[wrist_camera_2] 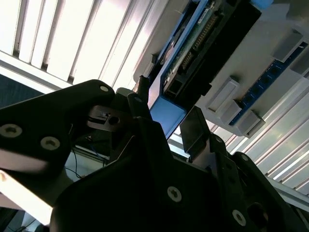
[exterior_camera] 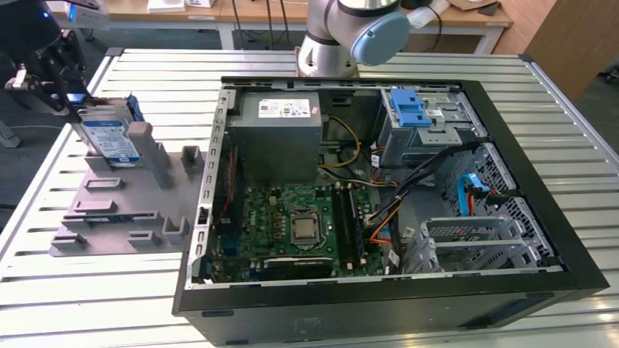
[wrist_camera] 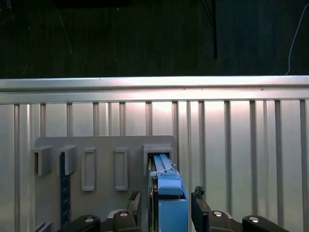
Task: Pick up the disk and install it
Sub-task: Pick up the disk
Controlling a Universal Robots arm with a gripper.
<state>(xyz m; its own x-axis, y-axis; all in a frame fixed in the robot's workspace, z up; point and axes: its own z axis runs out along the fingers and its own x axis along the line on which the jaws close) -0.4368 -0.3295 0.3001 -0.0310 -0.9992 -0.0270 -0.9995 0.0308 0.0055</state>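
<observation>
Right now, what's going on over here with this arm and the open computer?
A robot arm has its gripper at the disk, which stands on edge in a grey holder on the slatted table, at the exterior view's left. The disk sits in its slot, not yet lifted out. The open computer case lies beside the holder, and the disk has not been installed in it.

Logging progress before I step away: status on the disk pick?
Gripper open, jaws either side of the disk. Disk upright in the grey holder rack, not yet lifted. Nothing seen blocking the grasp.
</observation>
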